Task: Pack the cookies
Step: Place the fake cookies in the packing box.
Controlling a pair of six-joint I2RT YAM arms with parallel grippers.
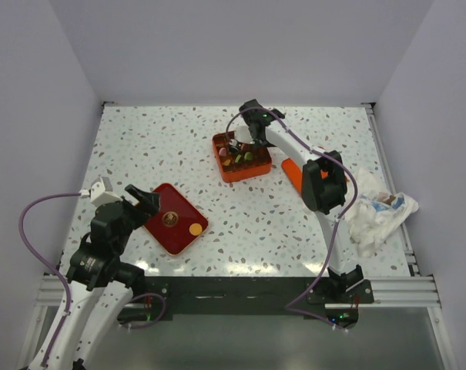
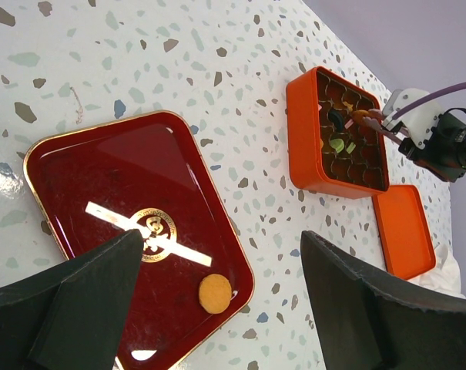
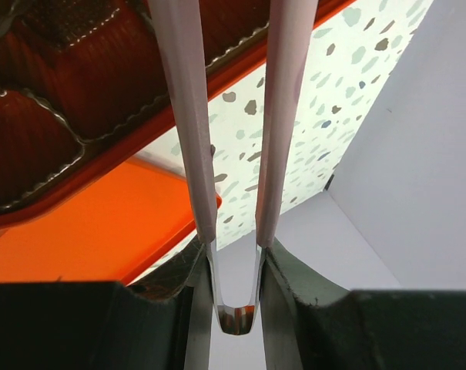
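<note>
**Top external view.** The orange box (image 1: 244, 176) stood toward the far side of the table (image 1: 140, 146), with its lid (image 1: 291, 171) just beside it on the right. Several cookies (image 1: 243, 158) lay in its compartments. One orange cookie (image 1: 195, 229) lay apart from them on the red tray (image 1: 159, 231), near the left arm. The right end effector (image 1: 254, 132) hung over the far edge of the box. The left end effector (image 1: 144, 202) hovered at the tray's left side.

**Left wrist view.** The left end effector (image 2: 221, 254) was released, with its fingers spread wide and gripping nothing. The orange cookie (image 2: 215, 293) lay on the tray below and between them. Across the table, the tweezers (image 2: 371, 122) reached over the box compartments. A small orange thing showed at their tips. It was probably a cookie, but it was too small to confirm.

**Right wrist view.** The right end effector (image 3: 233, 258) was clenched on the tweezers (image 3: 182, 116), whose two arms ran close together toward the box rim (image 3: 125, 146). The tips lay out of frame, so their load could not be told here.

**Procedure.** The step in hand was judged to be seating a cookie in a free compartment.
1. Centre the tips over an empty cell, clear of the dividers.
2. Lower until the cookie rests flat on the cell floor.
3. Only then ease the squeeze.
4. Withdraw straight up, so the cookie neither clings to the tips nor tips onto its edge.
</note>
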